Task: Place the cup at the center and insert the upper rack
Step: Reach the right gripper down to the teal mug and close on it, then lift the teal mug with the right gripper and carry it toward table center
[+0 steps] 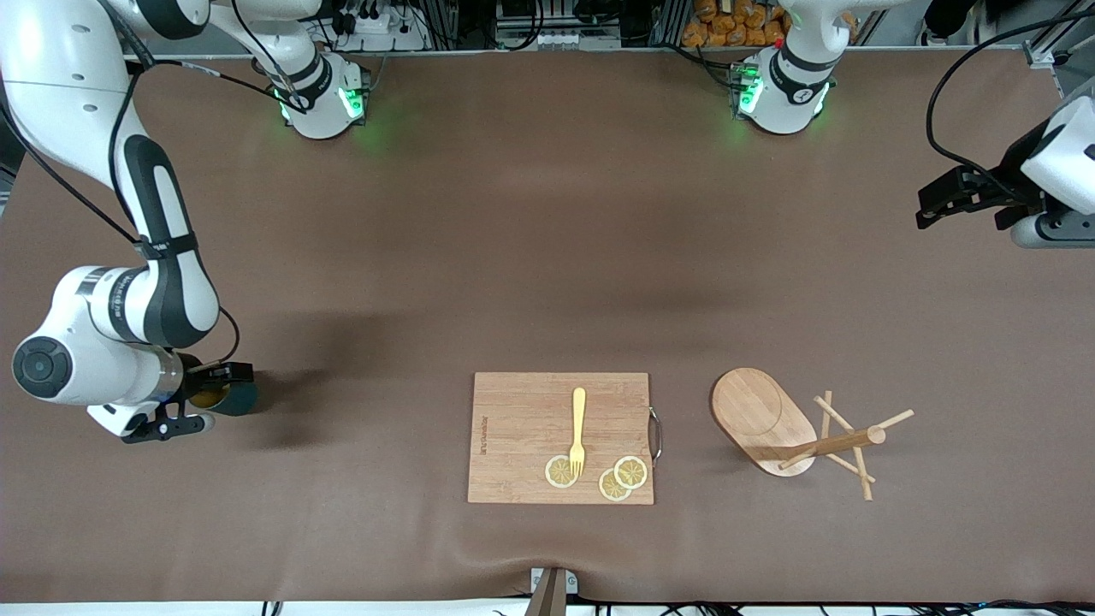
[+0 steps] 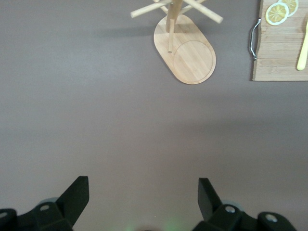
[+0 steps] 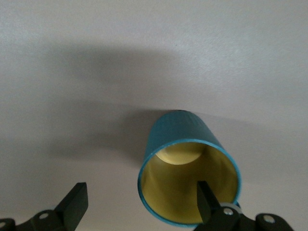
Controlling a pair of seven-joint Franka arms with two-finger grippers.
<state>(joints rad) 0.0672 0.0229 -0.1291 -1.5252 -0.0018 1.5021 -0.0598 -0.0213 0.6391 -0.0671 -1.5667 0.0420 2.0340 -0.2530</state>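
The right gripper [image 1: 198,400] hangs low at the right arm's end of the table with its fingers [image 3: 72,204] spread wide. One finger reaches into the mouth of the cup [image 3: 187,168]; the other stands well clear of its wall, so nothing is clamped. The right arm bends down sharply from its base, the forearm nearly upright and the wrist turned toward the table. The cup [image 1: 229,397] sits on the brown table [image 1: 530,257] directly under that wrist, teal and ribbed outside, yellow inside.

The left gripper [image 1: 928,205] is raised over the left arm's end of the table, its fingers [image 2: 72,197] wide apart and holding nothing; this arm is moving.

The upper rack [image 1: 796,432] stands upright, oval base flat on the table, post and pegs above it. Just beside it, toward the right arm's end, lies the cutting board [image 1: 513,428] with its metal handle [image 1: 656,435] facing the rack. On the board rest a yellow fork [image 1: 578,428] and three lemon slices [image 1: 623,479]. A burnt-in brand mark runs along one board edge, too small to read.
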